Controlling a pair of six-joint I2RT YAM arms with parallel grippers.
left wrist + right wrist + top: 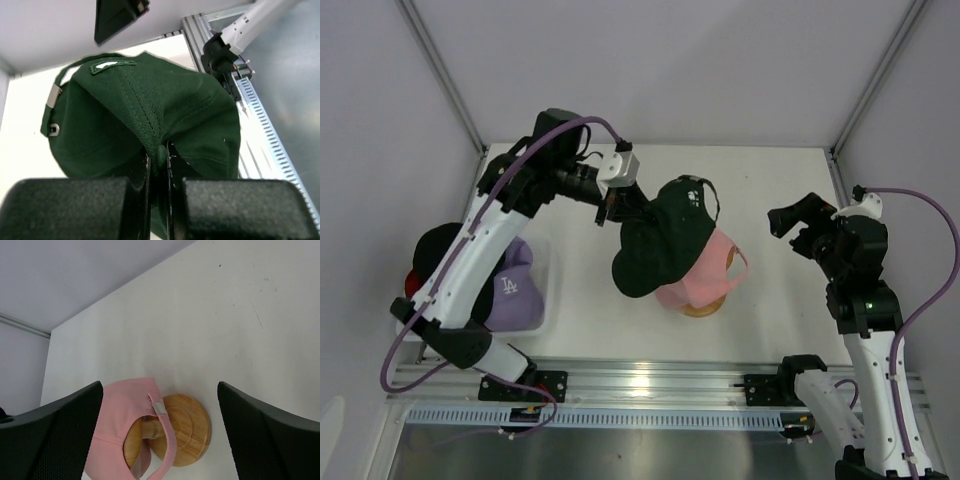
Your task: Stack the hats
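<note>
My left gripper is shut on the crown of a dark green hat and holds it over the pink hat, partly covering it. In the left wrist view the green hat fills the frame, its fabric pinched between my fingers. The pink hat sits on a round wooden stand. My right gripper is open and empty, to the right of the stand. A lavender hat, a black hat and a bit of a red hat lie in the basket at the left.
A white basket stands at the left edge of the table under my left arm. A metal rail runs along the near edge. The enclosure's walls and posts close the back and both sides.
</note>
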